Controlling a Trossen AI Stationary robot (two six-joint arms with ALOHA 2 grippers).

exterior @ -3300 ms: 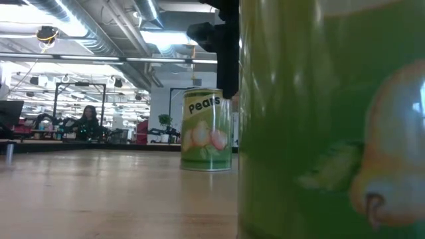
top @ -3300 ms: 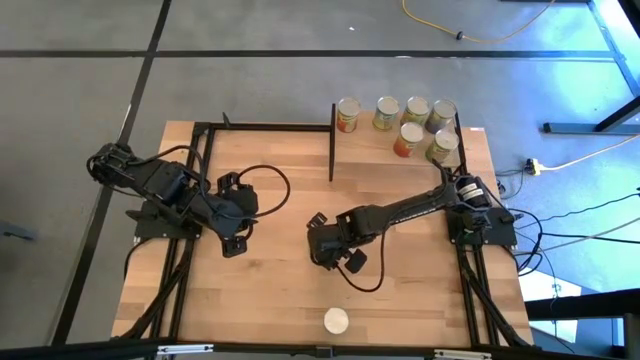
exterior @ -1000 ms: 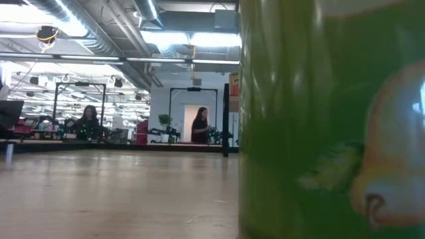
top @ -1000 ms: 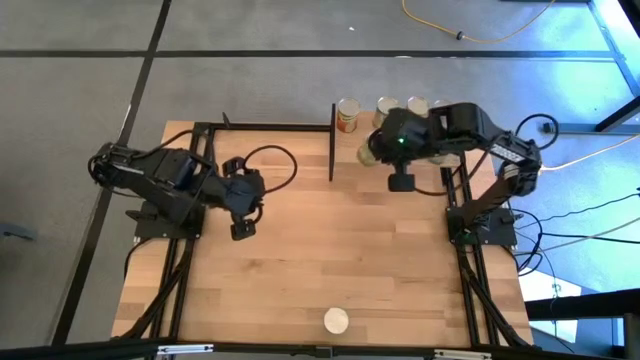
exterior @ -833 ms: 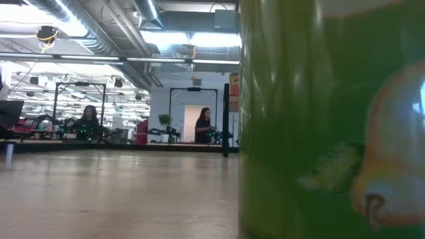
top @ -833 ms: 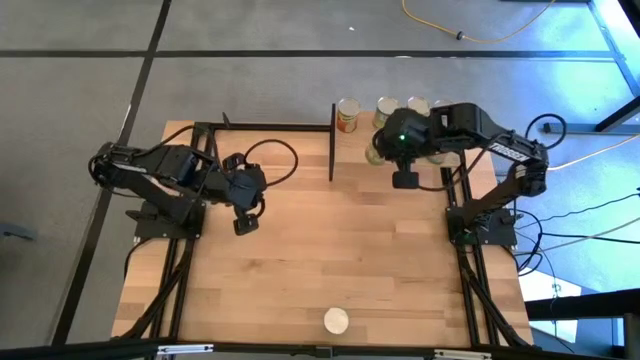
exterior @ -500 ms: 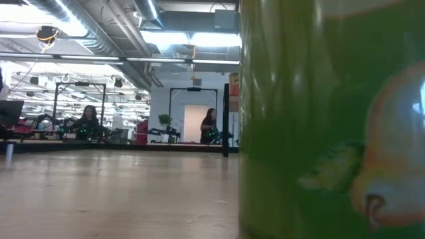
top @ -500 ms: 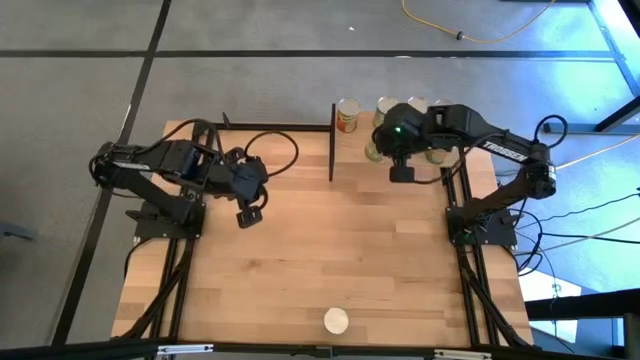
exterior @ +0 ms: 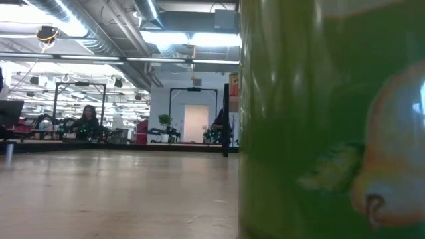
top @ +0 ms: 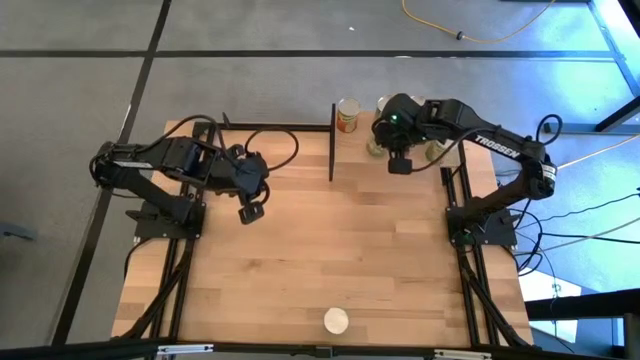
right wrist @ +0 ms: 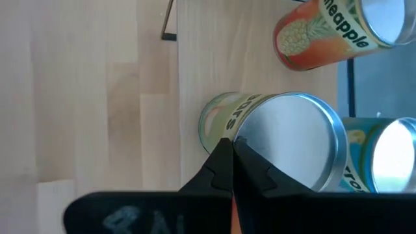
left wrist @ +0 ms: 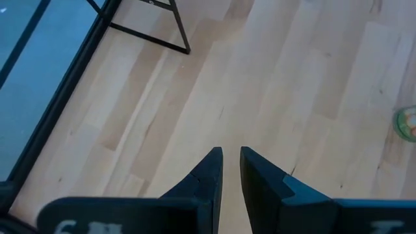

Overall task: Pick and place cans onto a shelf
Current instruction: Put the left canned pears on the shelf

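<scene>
cans on the shelf (top: 352,150) at table's 1 o'clock: orange-label can (top: 347,115) upright by black side panel, green pears can (right wrist: 273,133) upright nr front edge, others behind, partly hidden. one green can (top: 336,321) alone at 6 o'clock, upright.

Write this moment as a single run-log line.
right gripper: shut, tips at pears can on shelf | left gripper: slightly open, empty, over table | lone can: on table, far from shelf
</scene>
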